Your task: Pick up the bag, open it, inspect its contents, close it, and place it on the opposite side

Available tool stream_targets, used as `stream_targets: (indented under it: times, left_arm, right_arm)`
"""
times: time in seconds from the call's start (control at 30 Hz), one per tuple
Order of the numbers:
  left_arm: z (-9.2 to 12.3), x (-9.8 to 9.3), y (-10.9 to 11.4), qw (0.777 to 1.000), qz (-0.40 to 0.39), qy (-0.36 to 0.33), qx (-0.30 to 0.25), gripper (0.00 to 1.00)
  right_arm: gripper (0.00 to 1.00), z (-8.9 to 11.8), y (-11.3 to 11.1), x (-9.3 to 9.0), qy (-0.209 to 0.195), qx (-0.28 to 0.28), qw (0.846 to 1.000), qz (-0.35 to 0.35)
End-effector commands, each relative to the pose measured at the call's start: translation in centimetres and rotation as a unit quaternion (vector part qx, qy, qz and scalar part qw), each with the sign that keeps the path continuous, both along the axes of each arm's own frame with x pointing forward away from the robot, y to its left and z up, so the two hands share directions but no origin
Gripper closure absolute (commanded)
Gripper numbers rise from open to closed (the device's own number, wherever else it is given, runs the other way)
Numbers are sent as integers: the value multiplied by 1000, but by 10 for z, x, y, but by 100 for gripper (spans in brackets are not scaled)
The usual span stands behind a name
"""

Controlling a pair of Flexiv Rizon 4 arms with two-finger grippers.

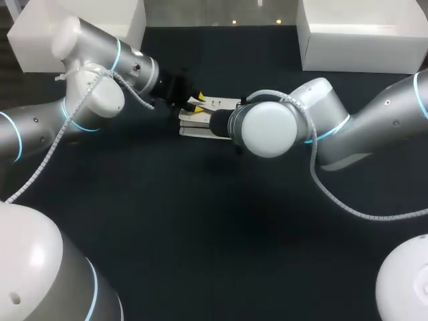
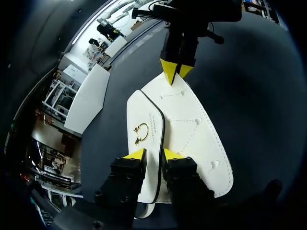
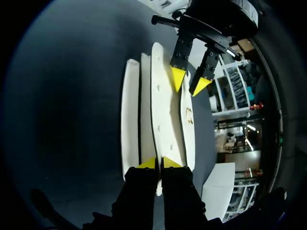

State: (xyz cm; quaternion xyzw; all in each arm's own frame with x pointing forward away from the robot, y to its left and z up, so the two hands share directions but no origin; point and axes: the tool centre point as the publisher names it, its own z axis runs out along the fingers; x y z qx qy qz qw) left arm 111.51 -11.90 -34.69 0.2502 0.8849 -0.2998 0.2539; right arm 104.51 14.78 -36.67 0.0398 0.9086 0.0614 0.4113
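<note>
A white bag [image 1: 197, 126] lies mid-table between both arms. In the left wrist view its flap [image 2: 144, 120], black-edged with a gold clasp [image 2: 140, 132], stands up from the stitched body [image 2: 196, 134]. My left gripper [image 2: 153, 155] straddles the flap's near edge, one yellow tip on each side with a small gap, so it is open. At the bag's far end my right gripper [image 2: 173, 73] is pinched shut on a panel edge. In the right wrist view my right gripper [image 3: 158, 163] is shut on a thin white panel [image 3: 160, 110], and my left gripper [image 3: 190, 82] stands at the other end.
White boxes stand at the back left [image 1: 87, 20] and back right [image 1: 361, 33] of the dark table [image 1: 221, 241]. My arms' bulky wrists crowd the middle, and the right wrist [image 1: 267, 127] covers part of the bag.
</note>
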Motion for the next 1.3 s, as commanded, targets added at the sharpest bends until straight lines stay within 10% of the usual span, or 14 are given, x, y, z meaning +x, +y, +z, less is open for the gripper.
stream_targets:
  times: [0.03,0.1,1.07,1.23,1.3]
  left_arm:
    - [-3,7,-4,1000,4,9,-1,89]
    - [0,9,-2,1000,8,17,-3,100]
    - [41,38,15,982,65,176,-24,100]
    - [33,28,13,983,66,167,-26,11]
    - [28,25,12,984,70,161,-29,0]
  right_arm:
    - [100,-2,0,0,-2,2,1000,1]
    - [100,-2,0,0,-2,2,1000,1]
    - [100,-2,0,0,-2,2,1000,1]
    - [100,-2,0,0,-2,2,1000,1]
    - [100,-2,0,0,-2,2,1000,1]
